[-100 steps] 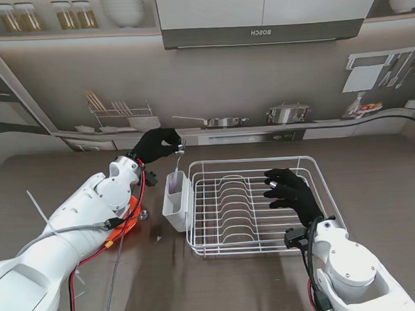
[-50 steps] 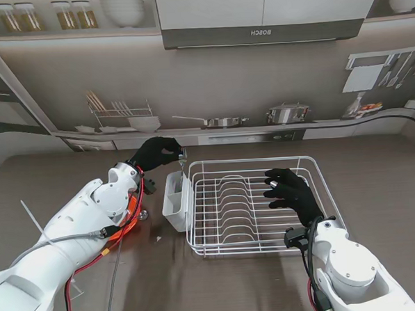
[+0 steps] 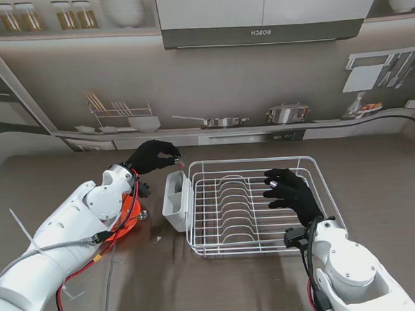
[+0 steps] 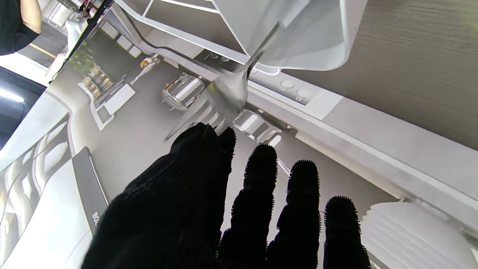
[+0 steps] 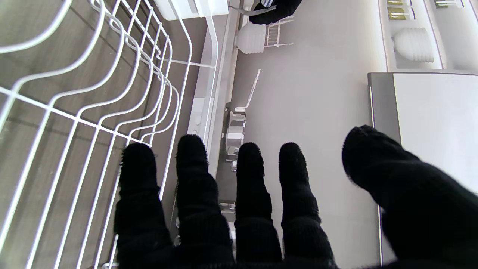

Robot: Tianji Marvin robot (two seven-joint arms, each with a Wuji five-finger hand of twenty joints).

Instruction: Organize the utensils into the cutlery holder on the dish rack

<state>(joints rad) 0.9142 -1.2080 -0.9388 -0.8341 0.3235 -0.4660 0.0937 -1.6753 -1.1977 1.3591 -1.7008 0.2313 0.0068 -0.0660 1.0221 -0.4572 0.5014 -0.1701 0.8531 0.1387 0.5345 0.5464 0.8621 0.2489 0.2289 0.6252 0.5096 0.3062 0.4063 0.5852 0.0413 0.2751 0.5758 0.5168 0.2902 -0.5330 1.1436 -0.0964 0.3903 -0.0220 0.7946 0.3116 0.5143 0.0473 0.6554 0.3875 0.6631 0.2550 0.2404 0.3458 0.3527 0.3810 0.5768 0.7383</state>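
My left hand hovers over the far end of the white cutlery holder, which hangs on the left side of the white wire dish rack. In the left wrist view, thumb and forefinger pinch the tines of a metal fork. Its handle points down into the holder. In the stand view only a small bit of the fork shows over the holder's rim. My right hand floats open over the rack's right half, fingers spread, holding nothing.
Red and grey cables lie on the table by my left forearm. A small pale scrap lies nearer to me than the holder. The rack's wire ribs run under my right fingers. A printed kitchen backdrop stands behind the table.
My left hand has sunk and shifted slightly left, taking the fork deeper into the holder; less of it shows now. The right hand has stayed still.
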